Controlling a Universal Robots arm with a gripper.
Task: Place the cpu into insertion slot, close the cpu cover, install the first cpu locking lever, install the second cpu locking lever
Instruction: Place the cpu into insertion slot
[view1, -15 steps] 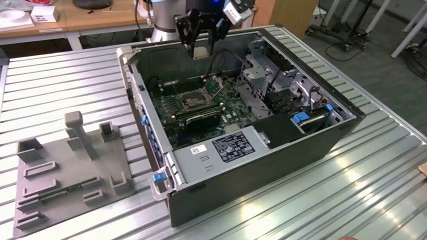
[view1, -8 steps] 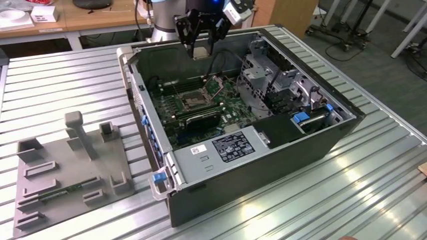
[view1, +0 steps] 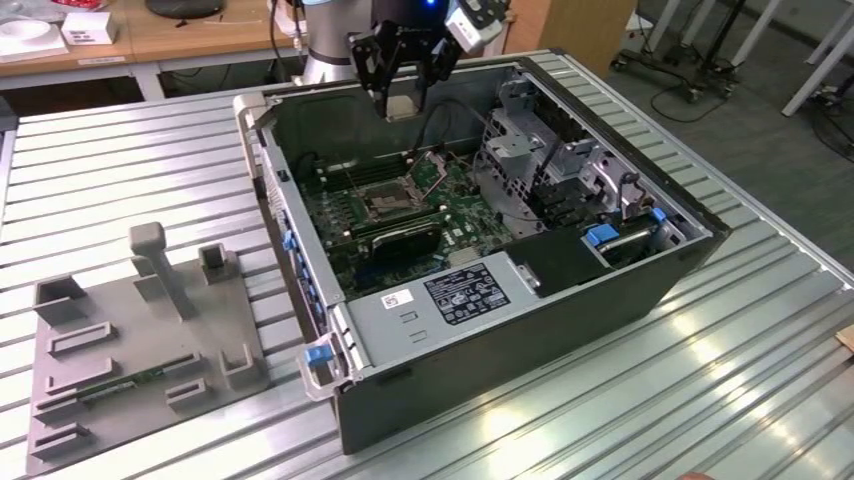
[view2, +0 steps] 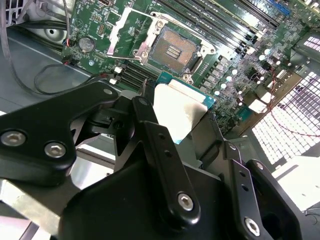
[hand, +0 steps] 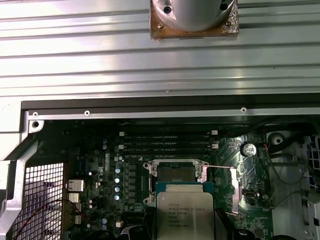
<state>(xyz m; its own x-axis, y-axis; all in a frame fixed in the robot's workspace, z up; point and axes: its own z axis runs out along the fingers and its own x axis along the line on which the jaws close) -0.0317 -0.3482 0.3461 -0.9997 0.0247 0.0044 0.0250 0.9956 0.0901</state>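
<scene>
Over the open computer case (view1: 534, 330): gripper (view1: 403, 100) clamped on cpu (view2: 181, 112), chip pinched by its edges between the fingers (view2: 150, 130); insertion slot (view2: 176, 49) bare, below and just ahead of the gripper; cpu cover (hand: 233, 189) stands open beside the slot.

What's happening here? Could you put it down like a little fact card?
setting: open computer case on a ribbed metal table
tool: shut on the cpu, above the green board
insertion slot: open, no chip in it
cpu cover: flipped open beside the slot
nearby: grey fixture tray, on the exterior view's left
</scene>
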